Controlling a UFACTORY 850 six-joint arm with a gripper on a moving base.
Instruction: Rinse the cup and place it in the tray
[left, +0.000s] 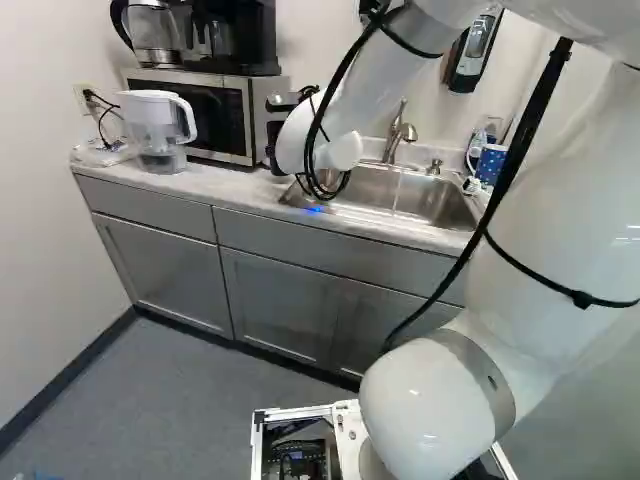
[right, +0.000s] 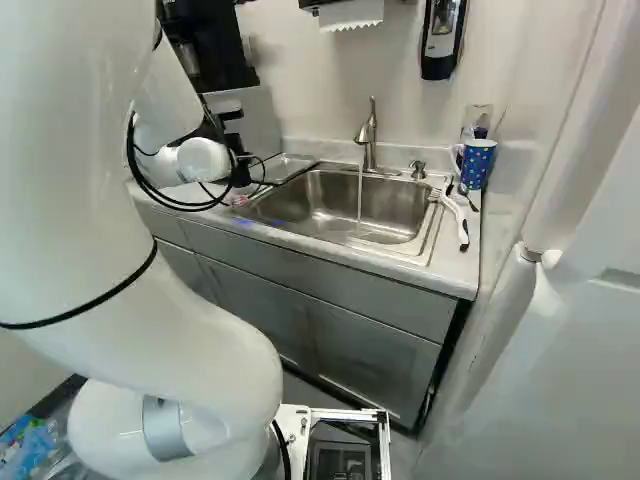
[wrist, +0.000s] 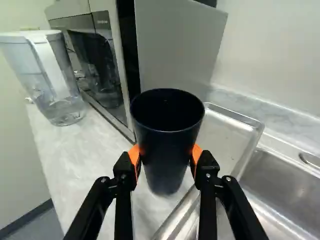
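Clamping the black cup (wrist: 166, 155), mouth up, from both sides with orange-padded fingers (wrist: 123, 167), by the metal tray (wrist: 225, 132) edge nearest the microwave (wrist: 175, 45). Can't tell whether touching the countertop (wrist: 90, 160). See water (right: 360, 190) falling from the faucet (right: 368, 135) into the sink (right: 300, 200).

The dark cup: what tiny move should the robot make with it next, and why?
Probably ease the hand sideways to bring the cup over the sink toward the running faucet. The hand grips the cup from both sides, and it seems to hang partly over the counter beside the tray.
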